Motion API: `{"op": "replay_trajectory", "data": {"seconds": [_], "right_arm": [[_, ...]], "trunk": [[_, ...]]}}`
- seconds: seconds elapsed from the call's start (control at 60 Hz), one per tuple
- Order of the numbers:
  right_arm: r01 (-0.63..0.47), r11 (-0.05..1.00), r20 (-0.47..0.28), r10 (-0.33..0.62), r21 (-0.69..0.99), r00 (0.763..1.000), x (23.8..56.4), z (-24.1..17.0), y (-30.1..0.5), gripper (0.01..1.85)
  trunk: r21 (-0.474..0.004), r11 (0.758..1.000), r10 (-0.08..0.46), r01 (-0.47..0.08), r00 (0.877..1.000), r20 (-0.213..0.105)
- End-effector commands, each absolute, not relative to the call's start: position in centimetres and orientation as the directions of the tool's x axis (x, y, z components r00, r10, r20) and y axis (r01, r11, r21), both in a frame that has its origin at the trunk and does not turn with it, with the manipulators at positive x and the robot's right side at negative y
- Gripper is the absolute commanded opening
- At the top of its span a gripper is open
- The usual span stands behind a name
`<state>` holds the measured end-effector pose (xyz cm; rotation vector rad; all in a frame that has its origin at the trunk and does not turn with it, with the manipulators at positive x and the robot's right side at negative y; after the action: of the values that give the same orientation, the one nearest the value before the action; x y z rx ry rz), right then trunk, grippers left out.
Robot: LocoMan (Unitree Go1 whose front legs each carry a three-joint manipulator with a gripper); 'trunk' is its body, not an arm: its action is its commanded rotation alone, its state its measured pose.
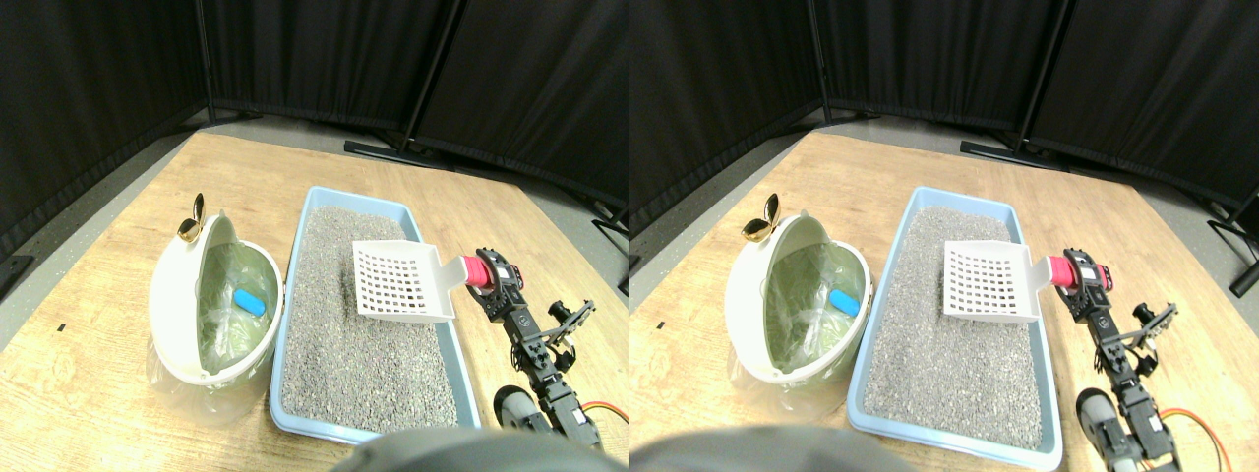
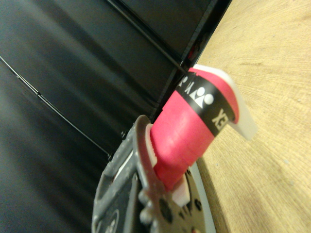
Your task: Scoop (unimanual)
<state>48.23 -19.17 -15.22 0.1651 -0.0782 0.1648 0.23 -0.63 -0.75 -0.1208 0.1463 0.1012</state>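
Observation:
A white slotted scoop (image 1: 398,283) hangs tilted over the right side of the grey litter (image 1: 364,364) in a light blue tray (image 1: 293,258). Its basket looks empty. My right gripper (image 1: 495,278) is shut on the scoop's red wrapped handle (image 1: 476,272), just outside the tray's right rim. In the wrist view the red handle (image 2: 189,131) runs out from the jaws, with a strip of the white scoop (image 2: 243,116) beyond it. Left of the tray stands a white bin (image 1: 167,305) with a green liner, and a blue piece (image 1: 250,302) lies inside it.
A small gold ornament (image 1: 192,221) sticks up from the bin's raised lid. Everything rests on a wooden board (image 1: 118,197) enclosed by black curtain panels (image 1: 325,59). The panels' metal feet (image 1: 393,152) sit beyond the tray's far end.

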Motion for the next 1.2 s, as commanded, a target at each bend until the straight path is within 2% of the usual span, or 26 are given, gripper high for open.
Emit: {"op": "replay_trajectory", "data": {"seconds": [0.017, 0.183, 0.333, 0.35, 0.483, 0.533, 0.75, 0.933, 0.95, 0.983, 1.0, 1.033, 1.05, 1.067, 1.083, 1.117, 1.133, 1.15, 1.183, 1.2], "right_arm": [[-0.199, 0.961, 0.179, 0.165, 0.192, 0.970, 48.1, -14.6, -19.1, 0.05], [-0.188, 0.963, 0.147, 0.161, 0.194, 0.976, 47.8, -15.8, -19.2, 0.05], [-0.192, 0.962, 0.149, 0.164, 0.194, 0.975, 47.8, -16.1, -19.3, 0.05], [-0.148, 0.967, 0.124, 0.124, 0.208, 0.984, 47.7, -17.1, -19.5, 0.05], [-0.139, 0.970, 0.120, 0.117, 0.200, 0.986, 47.7, -17.8, -19.7, 0.05], [-0.118, 0.973, 0.083, 0.104, 0.198, 0.991, 47.8, -18.4, -19.9, 0.05], [-0.062, 0.974, 0.022, 0.058, 0.217, 0.998, 47.2, -20.3, -20.2, 0.05], [-0.065, 0.976, 0.022, 0.061, 0.209, 0.998, 47.1, -21.7, -20.4, 0.05], [-0.042, 0.982, -0.013, 0.045, 0.184, 0.999, 47.0, -21.7, -20.4, 0.05], [-0.020, 0.983, -0.032, 0.026, 0.182, 0.999, 47.0, -21.6, -20.3, 0.07], [0.008, 0.983, -0.054, 0.002, 0.186, 0.999, 46.9, -21.5, -20.3, 0.12], [0.076, 0.980, -0.119, -0.055, 0.183, 0.991, 46.7, -21.1, -20.1, 0.48], [0.076, 0.980, -0.119, -0.055, 0.183, 0.991, 46.7, -21.1, -20.1, 0.48], [0.083, 0.981, -0.141, -0.059, 0.174, 0.988, 46.6, -20.9, -20.0, 0.68], [0.099, 0.984, -0.203, -0.068, 0.146, 0.977, 46.4, -20.6, -19.9, 1.01], [0.099, 0.984, -0.203, -0.068, 0.146, 0.977, 46.4, -20.6, -19.9, 1.01], [0.096, 0.985, -0.222, -0.063, 0.144, 0.973, 46.4, -20.5, -19.8, 1.19], [0.093, 0.986, -0.238, -0.057, 0.142, 0.970, 46.3, -20.4, -19.8, 1.29], [0.080, 0.987, -0.255, -0.043, 0.138, 0.966, 46.3, -20.2, -19.7, 1.41], [0.080, 0.987, -0.255, -0.043, 0.138, 0.966, 46.3, -20.2, -19.7, 1.41]], "trunk": [[-0.134, 0.985, 0.089, -0.107, 0.987, -0.135], [-0.132, 0.985, 0.093, -0.111, 0.987, -0.134], [-0.131, 0.985, 0.093, -0.110, 0.987, -0.134], [-0.126, 0.986, 0.088, -0.105, 0.987, -0.133], [-0.125, 0.987, 0.086, -0.103, 0.987, -0.135], [-0.125, 0.987, 0.086, -0.103, 0.987, -0.136], [-0.120, 0.988, 0.082, -0.098, 0.987, -0.137], [-0.117, 0.989, 0.076, -0.092, 0.987, -0.139], [-0.117, 0.989, 0.076, -0.092, 0.987, -0.139], [-0.117, 0.989, 0.076, -0.092, 0.987, -0.139], [-0.117, 0.989, 0.076, -0.092, 0.987, -0.139], [-0.117, 0.989, 0.076, -0.092, 0.987, -0.139], [-0.117, 0.989, 0.073, -0.089, 0.988, -0.139], [-0.117, 0.989, 0.073, -0.089, 0.988, -0.139], [-0.116, 0.989, 0.074, -0.090, 0.988, -0.139], [-0.116, 0.989, 0.074, -0.090, 0.988, -0.139], [-0.117, 0.989, 0.074, -0.091, 0.987, -0.140], [-0.118, 0.989, 0.075, -0.092, 0.987, -0.140], [-0.118, 0.989, 0.075, -0.092, 0.987, -0.140], [-0.118, 0.989, 0.075, -0.092, 0.987, -0.139]]}}
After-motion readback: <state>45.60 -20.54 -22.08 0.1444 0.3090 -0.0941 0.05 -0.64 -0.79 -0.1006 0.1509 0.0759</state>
